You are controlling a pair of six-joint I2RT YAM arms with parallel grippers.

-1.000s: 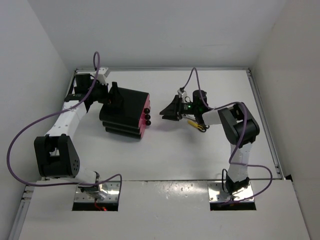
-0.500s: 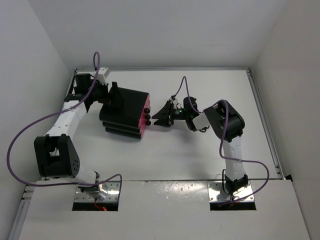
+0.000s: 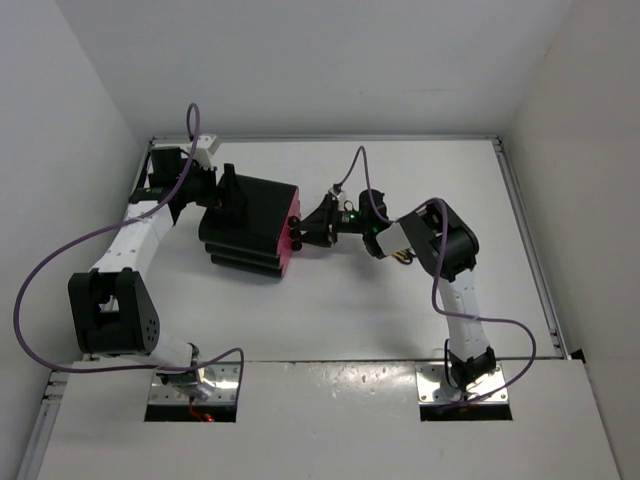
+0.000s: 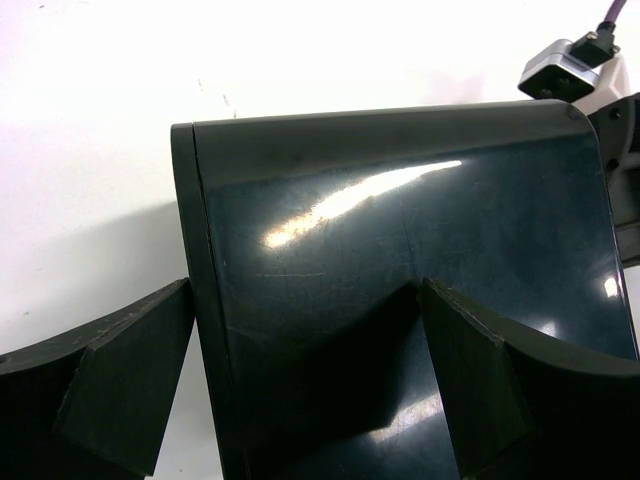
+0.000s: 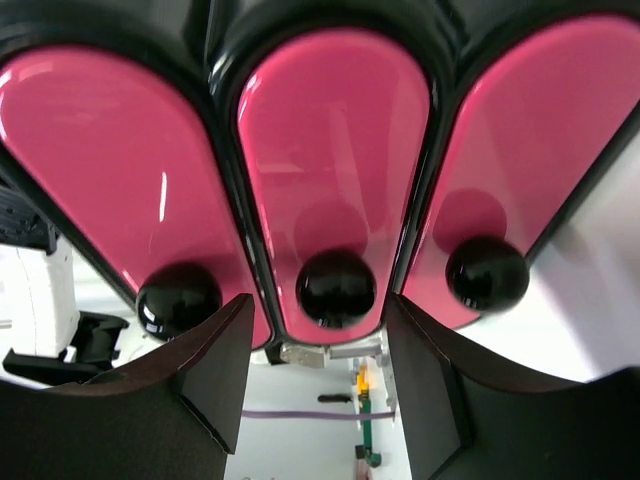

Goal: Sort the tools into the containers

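Note:
The black drawer unit (image 3: 248,222) lies on the table with its magenta drawer fronts (image 3: 292,236) facing right. In the right wrist view, three magenta drawers (image 5: 330,150) stand side by side, each with a black knob. My right gripper (image 3: 314,229) is open, its tips (image 5: 318,305) on either side of the middle knob (image 5: 337,285), close to it. My left gripper (image 3: 228,194) is open at the unit's back, its jaws (image 4: 305,290) straddling the glossy black edge (image 4: 200,300). A yellow-and-black piece (image 3: 404,258) peeks out under the right arm. The screwdriver and the wrench are hidden.
White walls close the table on the left, back and right. Purple cables (image 3: 352,170) loop over both arms. The right arm's elbow (image 3: 447,238) stands right of centre. A metal rail (image 3: 528,240) runs along the table's right side.
My right gripper has moved left, from mid-table up to the drawer fronts, with the arm stretching out. The left arm and the drawer unit have not moved.

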